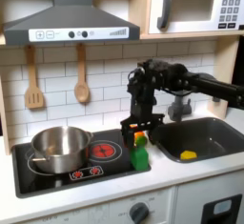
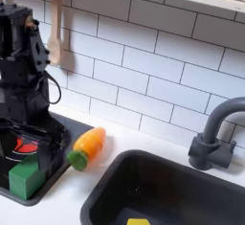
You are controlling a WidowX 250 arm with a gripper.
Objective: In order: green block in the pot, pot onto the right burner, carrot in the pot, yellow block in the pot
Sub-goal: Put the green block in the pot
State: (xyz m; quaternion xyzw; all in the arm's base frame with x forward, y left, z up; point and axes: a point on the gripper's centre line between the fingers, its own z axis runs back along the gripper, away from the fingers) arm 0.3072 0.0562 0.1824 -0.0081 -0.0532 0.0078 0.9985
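White brick tiles back a toy kitchen, with a grey range hood at upper left and a microwave at upper right in the first exterior view. Two wooden utensils hang on the tiled wall under the hood.

At far left in the first exterior view, the pot stands upright on the left burner of the black stovetop, shiny and round. To its right, the right burner shows as a red ring.

Next comes the black robot arm, reaching in from the right. Its hand hangs low over the stovetop's right edge, just above the green block, which sits on the near right corner of the stovetop. The hand is released, but I cannot tell whether it touches the block.

In the second exterior view, the green block rests at the stovetop's near corner, below the arm. Just to its right, the carrot lies on the white surface, between the stovetop and the sink, green tip toward the near side.

Farther right in the first exterior view, the sink holds the yellow block on its floor. The dark faucet curves up behind the sink.
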